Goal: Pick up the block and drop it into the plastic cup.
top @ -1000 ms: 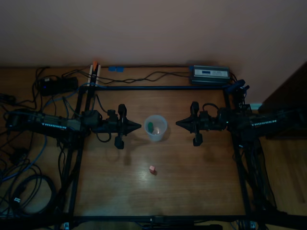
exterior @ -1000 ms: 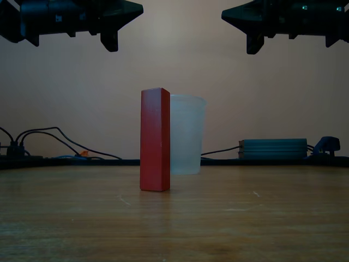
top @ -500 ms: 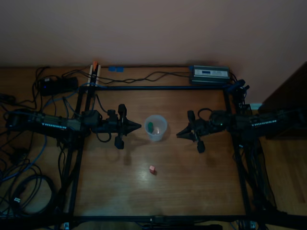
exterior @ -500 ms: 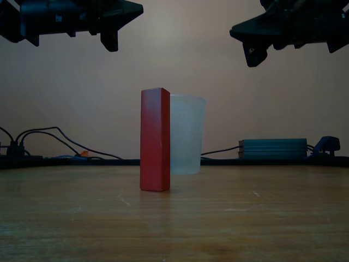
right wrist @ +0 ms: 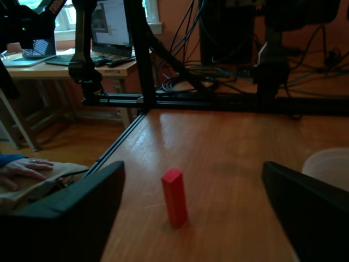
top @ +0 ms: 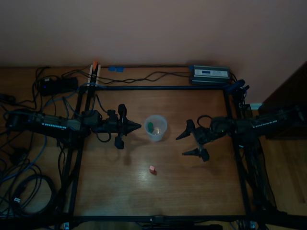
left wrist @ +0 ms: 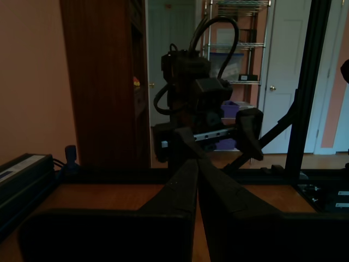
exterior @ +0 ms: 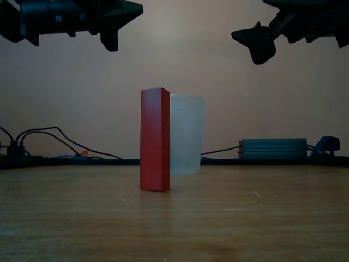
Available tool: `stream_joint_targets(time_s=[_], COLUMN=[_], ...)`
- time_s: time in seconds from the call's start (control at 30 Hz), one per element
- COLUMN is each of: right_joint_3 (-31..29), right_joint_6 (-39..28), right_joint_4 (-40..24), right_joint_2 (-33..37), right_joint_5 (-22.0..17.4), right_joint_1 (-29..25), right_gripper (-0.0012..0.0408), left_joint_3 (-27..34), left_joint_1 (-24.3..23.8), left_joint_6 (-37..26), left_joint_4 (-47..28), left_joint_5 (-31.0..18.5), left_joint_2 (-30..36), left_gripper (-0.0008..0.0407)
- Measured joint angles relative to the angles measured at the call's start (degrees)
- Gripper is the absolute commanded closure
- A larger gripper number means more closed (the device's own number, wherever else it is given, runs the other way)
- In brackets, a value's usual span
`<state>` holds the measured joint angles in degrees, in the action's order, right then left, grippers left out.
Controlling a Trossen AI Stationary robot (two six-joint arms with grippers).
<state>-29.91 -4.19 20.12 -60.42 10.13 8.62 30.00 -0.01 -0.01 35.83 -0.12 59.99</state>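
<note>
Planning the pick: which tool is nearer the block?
Right. The right tool, open, faces the block across bare table; the left tool, shut, sits farther, beside the plastic cup.

Right gripper [top: 190,144]: jaws, closed to a point a second ago, now spread wide. It has swung round from facing the plastic cup [top: 156,128] and is angled toward the block [top: 152,169], which now stands framed between the open fingers [right wrist: 65,202].

Left gripper [top: 138,126] is hovering level, fingers [left wrist: 180,188] pressed together; right gripper [top: 188,143] is hanging angled, its fingers [right wrist: 82,204] spread wide, holding nothing.
</note>
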Motion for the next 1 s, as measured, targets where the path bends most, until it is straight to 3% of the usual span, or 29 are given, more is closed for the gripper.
stream_joint_targets(time_s=[0.2, 0.53, 1.0], right_joint_3=[0.0, 0.0, -0.2], right_joint_6=[-0.3, -0.6, -1.5], right_joint_4=[0.3, 6.7, 17.0], right_joint_2=[-5.5, -17.0, -26.6], right_joint_5=[-3.7, -3.4, -3.0], right_joint_1=[1.7, 1.7, 3.4], right_gripper=[0.0063, 0.0158, 0.0171], left_joint_3=[0.0, 0.0, 0.0], left_joint_1=[0.0, 0.0, 0.0], left_joint_6=[0.0, 0.0, 0.0], left_joint_4=[0.0, 0.0, 0.0], left_joint_5=[0.0, 0.0, 0.0], left_joint_2=[0.0, 0.0, 0.0], left_gripper=[0.0399, 0.0399, 0.0399])
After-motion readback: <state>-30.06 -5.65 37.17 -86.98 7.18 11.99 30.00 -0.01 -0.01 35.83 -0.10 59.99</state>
